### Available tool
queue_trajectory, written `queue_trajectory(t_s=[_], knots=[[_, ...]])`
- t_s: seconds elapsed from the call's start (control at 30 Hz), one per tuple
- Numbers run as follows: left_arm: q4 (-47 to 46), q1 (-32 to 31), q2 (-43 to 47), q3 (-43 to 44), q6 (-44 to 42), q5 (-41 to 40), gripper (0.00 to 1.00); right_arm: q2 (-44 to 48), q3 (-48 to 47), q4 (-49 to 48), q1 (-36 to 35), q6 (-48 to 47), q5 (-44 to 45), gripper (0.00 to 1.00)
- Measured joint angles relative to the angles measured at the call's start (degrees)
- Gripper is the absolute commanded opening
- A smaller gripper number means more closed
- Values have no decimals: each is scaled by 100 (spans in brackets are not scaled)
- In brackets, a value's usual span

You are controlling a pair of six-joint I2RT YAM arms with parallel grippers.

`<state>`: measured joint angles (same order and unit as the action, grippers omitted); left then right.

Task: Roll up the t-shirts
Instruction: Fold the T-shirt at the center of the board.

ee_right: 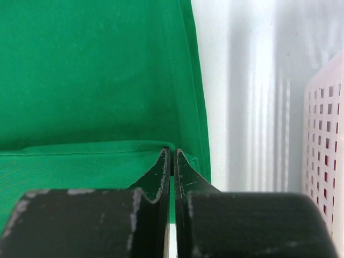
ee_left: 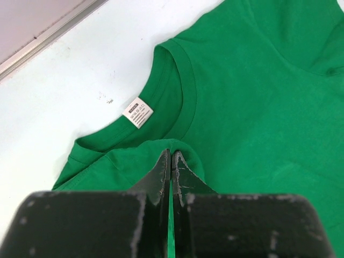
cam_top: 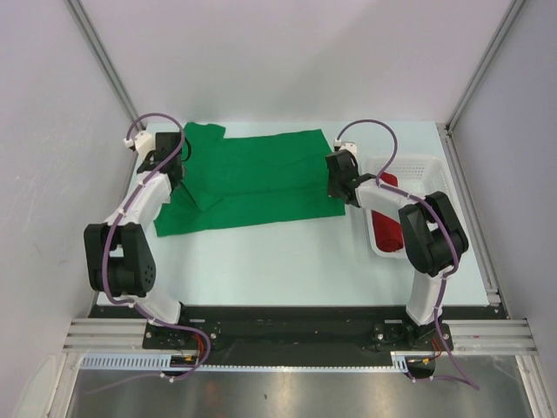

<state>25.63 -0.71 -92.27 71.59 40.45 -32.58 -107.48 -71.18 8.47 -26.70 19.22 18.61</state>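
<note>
The bright green t-shirt [cam_top: 252, 178] lies spread across the back of the table, partly folded over. Its collar and white neck label [ee_left: 138, 112] show in the left wrist view. My left gripper [cam_top: 174, 170] is shut on a fold of the green cloth [ee_left: 134, 156] near the collar at the shirt's left end. My right gripper [cam_top: 341, 193] is shut on the green shirt's folded edge [ee_right: 107, 150] at its right end. The red rolled t-shirt [cam_top: 387, 228] lies in the white mesh basket [cam_top: 418, 165], partly hidden by my right arm.
The white mesh basket stands at the right, close beside my right arm; its wall [ee_right: 325, 140] shows in the right wrist view. Grey walls with metal rails [cam_top: 104, 61] enclose the table on three sides.
</note>
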Motion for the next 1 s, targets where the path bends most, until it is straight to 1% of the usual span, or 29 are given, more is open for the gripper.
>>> queue_trajectory(t_s=[0.23, 0.3, 0.4, 0.43, 0.47, 0.5, 0.53, 0.57, 0.6, 0.63, 0.7, 0.73, 0.8, 0.9, 0.93, 1.0], knots=[[0, 2, -122, 85, -2, 4, 0, -107, -122, -52, 20, -79, -61, 0], [0, 2, -170, 90, -4, 13, 0, -164, -175, -57, 26, -101, -85, 4], [-33, 4, -273, 96, -48, 94, 0, -210, -199, -57, 33, -125, -111, 16], [-39, 7, -284, 96, -50, 105, 4, -216, -203, -52, 35, -125, -111, 28], [-96, 33, -310, 96, -101, 208, 34, -225, -216, -48, 35, -138, -116, 36], [-164, 63, -334, 96, -151, 315, 53, -236, -240, -35, 39, -142, -120, 43], [-234, 107, -363, 101, -227, 413, 77, -245, -267, -15, 44, -140, -127, 53], [-262, 186, -398, 136, -249, 595, 83, -249, -313, 46, 55, -177, -133, 57], [-291, 271, -431, 184, -271, 776, 86, -249, -345, 90, 59, -155, -140, 60], [-310, 341, -442, 210, -321, 905, 88, -247, -389, 149, 66, -166, -142, 63], [-372, 562, -372, 201, -304, 1241, 89, -214, -459, 289, 70, -120, -149, 64], [-382, 660, -280, 160, -299, 1399, 89, -168, -466, 402, 72, -68, -146, 60], [-367, 811, 96, -76, -293, 1591, 88, -28, -466, 673, 85, 81, -173, 57], [-234, 918, 1003, -658, -221, 1766, 80, 291, -385, 922, 66, 378, -315, 54], [-186, 946, 1403, -922, -146, 1827, 75, 431, -293, 942, 55, 483, -374, 53], [-195, 981, 2118, -1460, -28, 1969, 71, 715, -13, 935, 20, 680, -472, 51]])
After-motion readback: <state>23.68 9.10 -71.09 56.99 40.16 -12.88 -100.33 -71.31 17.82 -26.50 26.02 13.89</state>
